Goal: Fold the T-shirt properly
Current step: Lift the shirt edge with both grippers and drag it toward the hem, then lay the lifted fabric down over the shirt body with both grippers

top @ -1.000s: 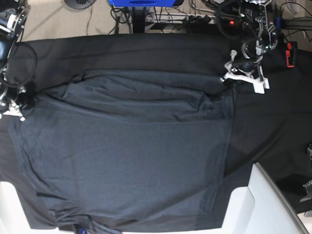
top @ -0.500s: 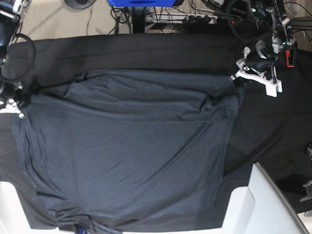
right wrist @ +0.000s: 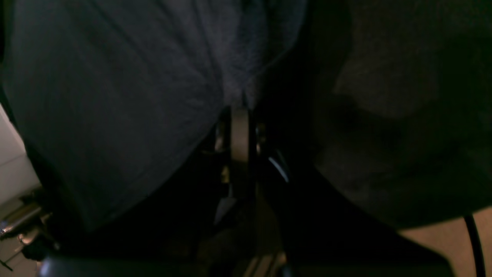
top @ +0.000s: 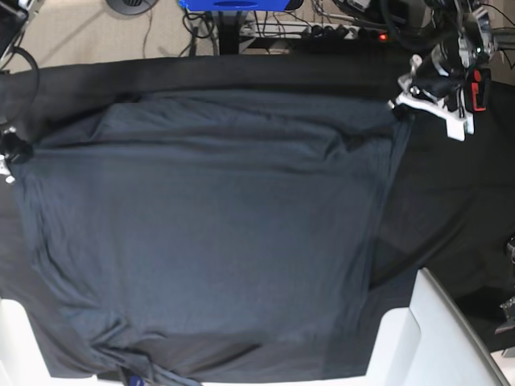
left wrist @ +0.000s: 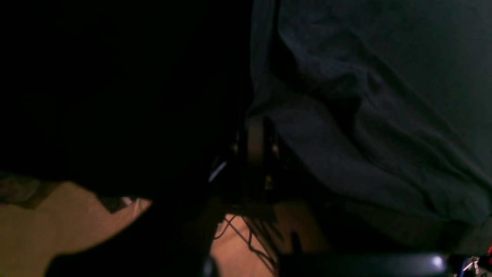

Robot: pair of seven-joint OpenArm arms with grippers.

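left fingers (top: 400,107) clamped on T-shirt (top: 209,241) corner | right fingers (top: 10,153) likewise

A black cloth (top: 451,209) covers the tabletop. Beyond its far edge lie a beige floor (top: 88,32), a blue object (top: 233,4) and tangled cables (top: 322,30). A white panel (top: 438,338) overlaps the near right corner.

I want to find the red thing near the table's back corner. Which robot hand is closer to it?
Left. The left gripper pinches the T-shirt corner just beside the red thing. The right gripper holds the opposite corner, across the whole shirt from it.
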